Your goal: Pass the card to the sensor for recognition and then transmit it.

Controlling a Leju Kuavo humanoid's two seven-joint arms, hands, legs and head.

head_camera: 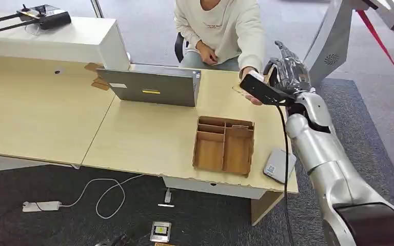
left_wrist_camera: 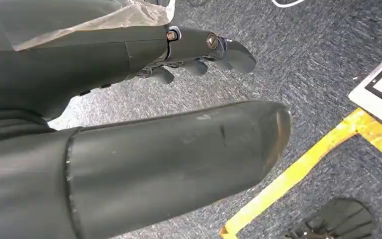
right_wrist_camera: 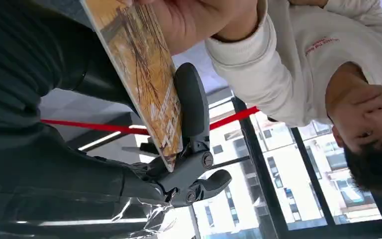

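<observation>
My right hand (head_camera: pixel 287 69) is up at about two o'clock from the brown wooden tray with little boxes (head_camera: pixel 224 145), out by the far right edge of the pale wooden desk (head_camera: pixel 41 118). It holds the thin flat card with a yellow and brown picture (right_wrist_camera: pixel 146 84). In the right wrist view the card sits between my thick grey thumb and my dark fingers (right_wrist_camera: pixel 191 102), so the fingers are clamped on its lower part. The person in the cream sweater (head_camera: pixel 225 25) has a hand (right_wrist_camera: pixel 199 20) on the other end of the card. We both hold it right now.

The card looks light, stiff and smooth. I think it can slip out if I press too softly, and it can bend if I press too hard. I judge the best place to hold it is near one short end, on the flat faces, so the other end stays free for the person to take.

The small grey flat box with a sticker (head_camera: pixel 279 165) sits at three o'clock from the tray; I guess it is the sensor.

My left hand (left_wrist_camera: pixel 199 52) hangs down over the grey carpet (left_wrist_camera: pixel 318 74). Its fingers look open and nearly straight with nothing in them.
</observation>
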